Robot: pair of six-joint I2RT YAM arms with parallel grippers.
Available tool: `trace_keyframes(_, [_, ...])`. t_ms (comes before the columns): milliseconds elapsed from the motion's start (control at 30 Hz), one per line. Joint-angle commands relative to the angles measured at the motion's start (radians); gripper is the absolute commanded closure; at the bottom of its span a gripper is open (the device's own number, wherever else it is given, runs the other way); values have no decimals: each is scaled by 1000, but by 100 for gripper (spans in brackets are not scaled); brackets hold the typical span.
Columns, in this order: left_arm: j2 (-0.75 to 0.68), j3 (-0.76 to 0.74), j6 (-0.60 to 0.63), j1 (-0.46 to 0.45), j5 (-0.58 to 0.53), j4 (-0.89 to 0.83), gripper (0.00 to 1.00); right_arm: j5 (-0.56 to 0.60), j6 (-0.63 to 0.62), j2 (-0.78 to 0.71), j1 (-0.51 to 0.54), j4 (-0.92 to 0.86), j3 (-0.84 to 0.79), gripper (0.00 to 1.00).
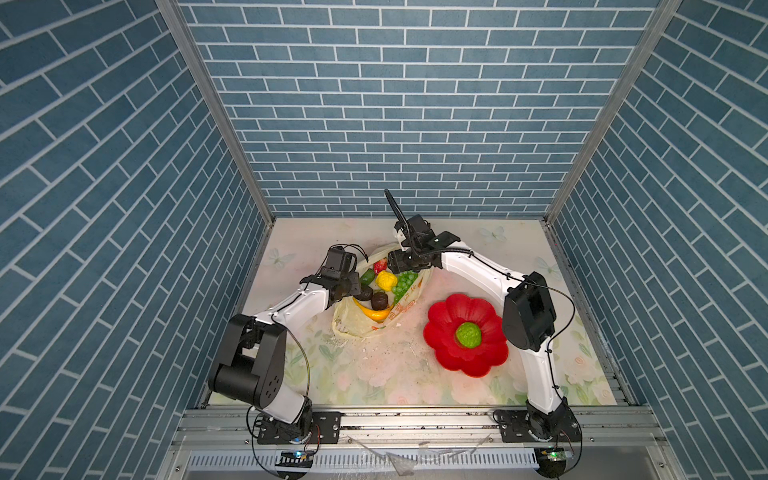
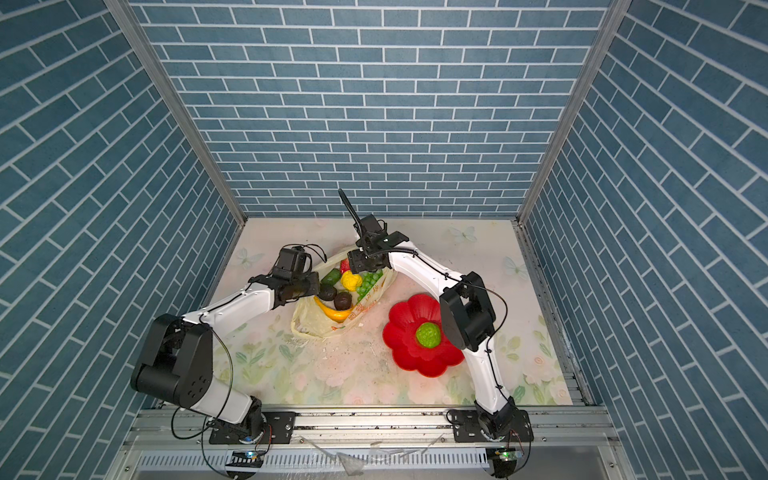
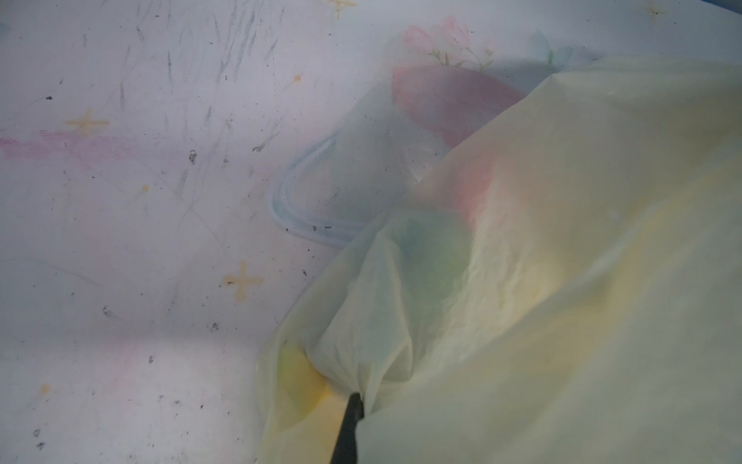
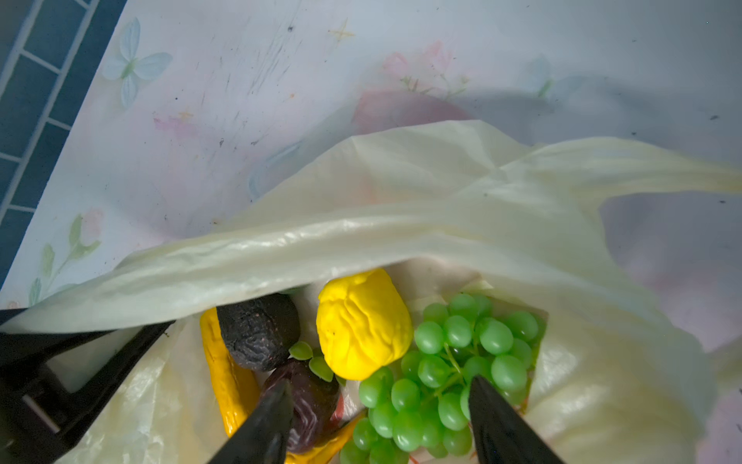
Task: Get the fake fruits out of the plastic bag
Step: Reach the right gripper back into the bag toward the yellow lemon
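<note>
On the table, in both top views, the plastic bag point(image 1: 357, 326) lies open with the fake fruits point(image 1: 384, 281) inside. One green knobbly ball point(image 1: 468, 335) sits on the red plate point(image 1: 455, 362). Both arms reach forward, wrists bent down over the bag's mouth.

Seen from the left wrist, the left gripper point(image 3: 355, 401) is clamped on the bag's film, likely to hold the mouth open.

Seen from the right wrist, the right gripper point(image 4: 381, 383) hangs with its fingers point(image 4: 273, 422) apart, straddling the grape bunch point(image 4: 453, 361), probably the next pick.

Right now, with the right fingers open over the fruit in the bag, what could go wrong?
1. The right fingers straddle the grapes, one tip by a dark fruit; closing might catch both, or snag the bag.
2. The left fingers pinch just a fold of bag; lifting fruit could tug it free.
</note>
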Motion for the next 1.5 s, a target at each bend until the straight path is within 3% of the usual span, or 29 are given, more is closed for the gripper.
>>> trace_keyframes(0, [-16,-13,7,8,4,12,100,-71,-84,94,2,-130,133,30])
trace_keyframes(700, [4,-21,6,17,19,23,100,-123,-188,395,7,-295,499,28])
trace_keyframes(1067, [3,-21,5,17,15,19,100,-114,-225,391,26,-369,496,30])
trace_keyframes(1200, [-1,-24,6,17,14,19,100,-92,-205,374,26,-384,476,25])
trace_keyframes(1467, [-3,-25,7,17,16,18,100,-86,-146,388,27,-391,480,27])
